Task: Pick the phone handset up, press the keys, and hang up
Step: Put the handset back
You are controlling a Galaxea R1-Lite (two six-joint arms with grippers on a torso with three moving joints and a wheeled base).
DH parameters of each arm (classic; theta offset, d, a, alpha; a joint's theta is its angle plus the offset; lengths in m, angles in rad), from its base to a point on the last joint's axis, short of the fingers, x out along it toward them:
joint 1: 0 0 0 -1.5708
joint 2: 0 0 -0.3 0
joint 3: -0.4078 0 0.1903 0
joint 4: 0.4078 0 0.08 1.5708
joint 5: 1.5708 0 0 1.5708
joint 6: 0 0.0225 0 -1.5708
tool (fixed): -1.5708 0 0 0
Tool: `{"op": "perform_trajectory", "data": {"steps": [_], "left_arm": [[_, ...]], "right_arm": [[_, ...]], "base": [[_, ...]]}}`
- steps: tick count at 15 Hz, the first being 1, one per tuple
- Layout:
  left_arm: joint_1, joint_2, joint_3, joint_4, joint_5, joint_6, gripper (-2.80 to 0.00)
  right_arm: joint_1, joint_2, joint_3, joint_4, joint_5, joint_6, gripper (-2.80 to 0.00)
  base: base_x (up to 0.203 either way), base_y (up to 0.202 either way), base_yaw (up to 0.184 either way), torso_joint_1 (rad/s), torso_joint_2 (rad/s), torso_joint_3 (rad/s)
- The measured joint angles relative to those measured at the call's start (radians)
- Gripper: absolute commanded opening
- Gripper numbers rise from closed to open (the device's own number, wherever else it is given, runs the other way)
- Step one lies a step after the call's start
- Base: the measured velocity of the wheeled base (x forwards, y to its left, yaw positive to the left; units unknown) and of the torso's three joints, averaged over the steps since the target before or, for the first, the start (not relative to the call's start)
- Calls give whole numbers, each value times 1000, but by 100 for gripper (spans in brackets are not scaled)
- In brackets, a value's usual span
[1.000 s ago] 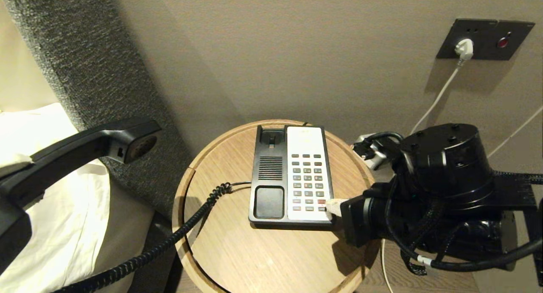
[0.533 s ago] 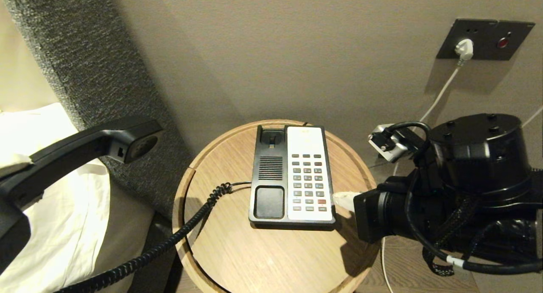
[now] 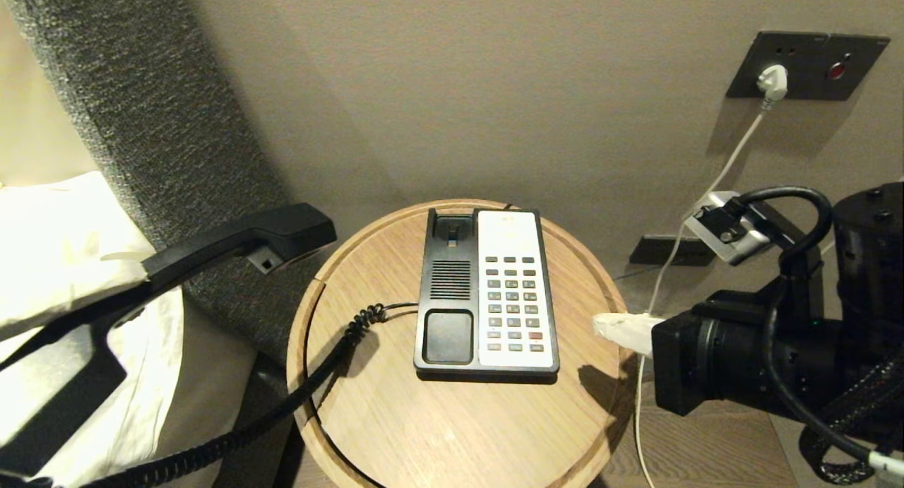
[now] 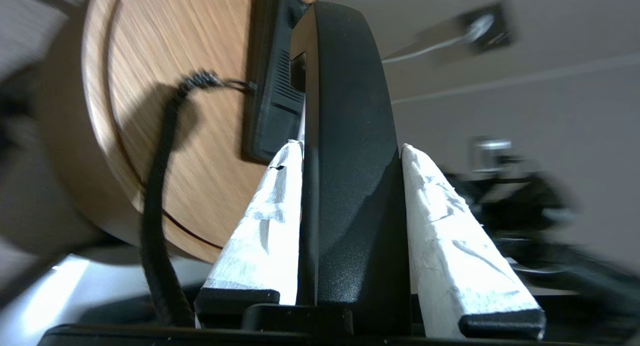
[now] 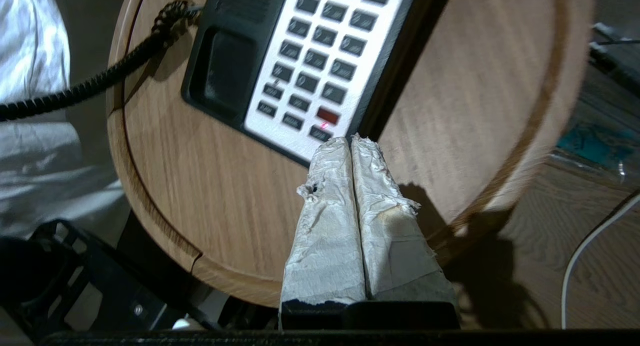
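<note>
Between left claw [image 4: 350,150] fingers, phone handset [image 4: 350,135]

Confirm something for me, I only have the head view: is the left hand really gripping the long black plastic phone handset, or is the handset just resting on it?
Observer: Gripping. The left wrist view shows the left hand with its white-taped fingers pressed against opposite sides of the long black plastic phone handset.
Operator: And the right hand, open or shut? I only see a white tip.
Observer: Shut. The right wrist view shows the right hand with its two taped fingers pressed together and nothing between them.
</note>
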Motion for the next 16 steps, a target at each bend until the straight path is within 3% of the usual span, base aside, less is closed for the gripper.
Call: {"op": "perform_trajectory", "data": {"steps": [3, 9, 12, 15, 16], "left_arm": [[-33, 125, -60, -1, 48, 156, -280], [-161, 329, -194, -35, 298, 229, -280], [-240, 424, -216, -155, 452, 332, -280], [-288, 468, -218, -212, 546, 440, -280], [-292, 476, -217, -218, 565, 449, -280]], "right_arm": [[-8, -31, 10, 0, -1, 0, -280], [-28, -53, 40, -10, 0, 4, -280], [-44, -50, 52, -12, 2, 6, -280], [-56, -46, 62, -11, 2, 5, -280], [-58, -44, 64, -11, 2, 6, -280]], "base": [[0, 0, 0, 0, 0, 0], [0, 0, 0, 0, 0, 0], [0, 0, 0, 0, 0, 0], [0, 0, 0, 0, 0, 0], [0, 0, 0, 0, 0, 0]]}}
